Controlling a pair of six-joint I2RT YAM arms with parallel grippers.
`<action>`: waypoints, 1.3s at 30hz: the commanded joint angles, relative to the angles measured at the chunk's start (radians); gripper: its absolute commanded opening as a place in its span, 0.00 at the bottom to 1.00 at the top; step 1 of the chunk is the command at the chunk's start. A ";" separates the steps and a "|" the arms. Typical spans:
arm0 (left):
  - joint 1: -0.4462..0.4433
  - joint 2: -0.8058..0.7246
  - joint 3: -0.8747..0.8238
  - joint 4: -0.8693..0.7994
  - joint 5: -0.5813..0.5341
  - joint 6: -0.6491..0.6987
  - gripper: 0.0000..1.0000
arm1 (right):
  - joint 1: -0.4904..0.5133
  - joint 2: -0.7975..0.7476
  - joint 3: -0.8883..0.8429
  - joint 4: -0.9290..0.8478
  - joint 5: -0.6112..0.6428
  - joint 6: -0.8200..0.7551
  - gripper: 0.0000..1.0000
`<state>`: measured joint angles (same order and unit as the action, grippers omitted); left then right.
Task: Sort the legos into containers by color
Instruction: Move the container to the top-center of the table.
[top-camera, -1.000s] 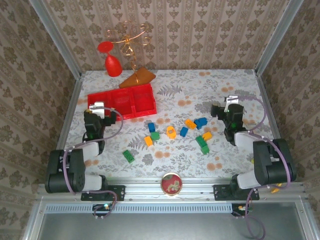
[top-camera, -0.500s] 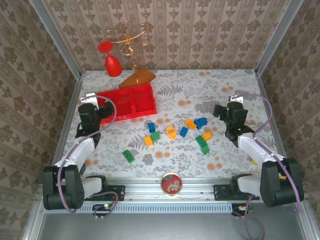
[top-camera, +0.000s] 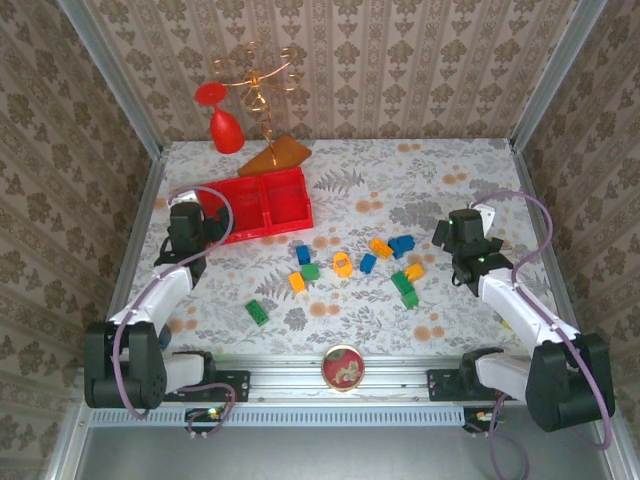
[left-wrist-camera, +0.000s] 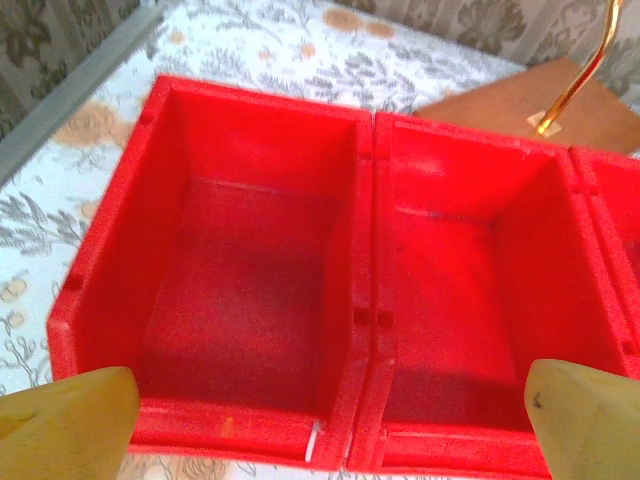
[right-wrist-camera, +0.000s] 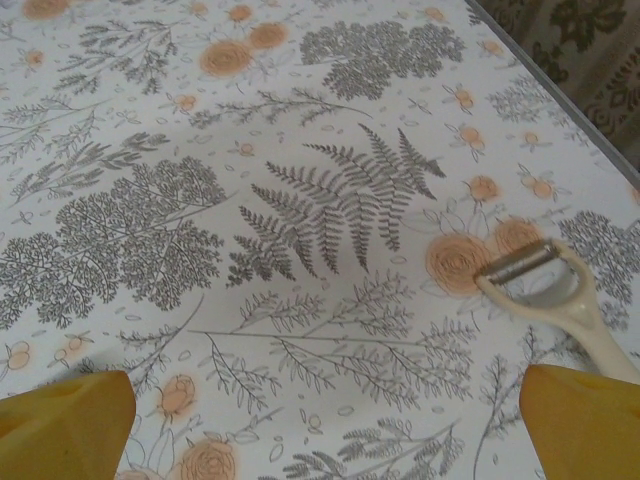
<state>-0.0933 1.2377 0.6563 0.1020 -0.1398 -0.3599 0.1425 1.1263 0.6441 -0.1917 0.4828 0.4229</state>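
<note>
Top external view: the legos (top-camera: 343, 264) are seen scattered on the flowered tabletop (top-camera: 350, 320), in the middle region between the two arms, in blue, green and orange-yellow. One green brick (top-camera: 258, 313) is lying apart from the others, nearer to the base of the left arm. The red tray (top-camera: 285, 200) with its three compartments is placed at the far left of the tabletop, slightly turned, and every brick that can be seen is lying on the tabletop outside of it. The left end effector (top-camera: 190, 212) is held at the left end of the tray, and the right end effector (top-camera: 455, 228) is held over the tabletop just to the right of the group of bricks. In the left wrist view the yellow fingertips (left-wrist-camera: 70, 415) are seen at the two bottom corners, spread fully wide, with nothing gripped; the bare red floors of two compartments are shown ahead of them. In the right wrist view the fingertips (right-wrist-camera: 65, 420) are spread equally wide over the patterned tabletop, and nothing is held. A cream peeler (right-wrist-camera: 545, 290) is lying on the tabletop close to the right fingertip. Behind the tray, a red goblet (top-camera: 225, 125) is hanging from a gold rack, whose orange-brown base board (top-camera: 275, 155) is lying near the back wall.
</note>
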 joint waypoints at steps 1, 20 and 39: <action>-0.020 0.028 0.042 -0.065 -0.023 -0.043 1.00 | 0.011 -0.037 0.041 -0.120 0.042 0.095 1.00; -0.059 0.236 0.172 -0.148 -0.023 -0.013 0.93 | 0.023 -0.067 0.100 -0.278 -0.026 0.207 1.00; -0.104 0.403 0.276 -0.200 -0.020 0.055 0.43 | 0.025 0.006 0.177 -0.341 -0.033 0.256 1.00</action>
<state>-0.1825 1.6413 0.9188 -0.0715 -0.1600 -0.3180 0.1619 1.1244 0.7868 -0.5007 0.4568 0.6491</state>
